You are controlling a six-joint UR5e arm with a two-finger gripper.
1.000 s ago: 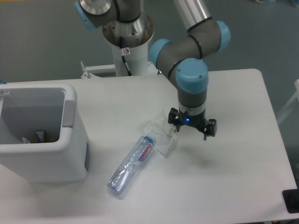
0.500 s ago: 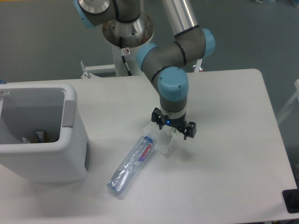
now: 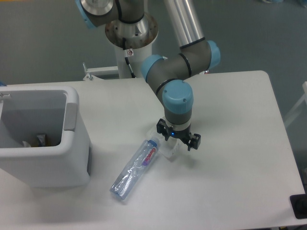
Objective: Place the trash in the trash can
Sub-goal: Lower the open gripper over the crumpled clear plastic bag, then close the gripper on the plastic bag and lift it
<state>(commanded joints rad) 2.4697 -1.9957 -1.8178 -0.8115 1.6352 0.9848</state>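
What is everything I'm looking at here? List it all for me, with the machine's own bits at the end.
table: one, white, fills most of the view.
trash can: one, white with a grey side panel, at the table's left edge; a few small items lie inside, too small to identify.
bottle: one, clear crushed plastic with blue cap and red-purple label, lying on the table between the can and the arm.
wrapper: one, whitish translucent, crumpled, by the bottle's cap, directly under the end effector.
dark object: one, black, at the lower right edge; unclear what it is.
arm: one, grey with blue joints, on a white pedestal behind the table.
end effector: one, black, low over the wrapper; grip unclear.
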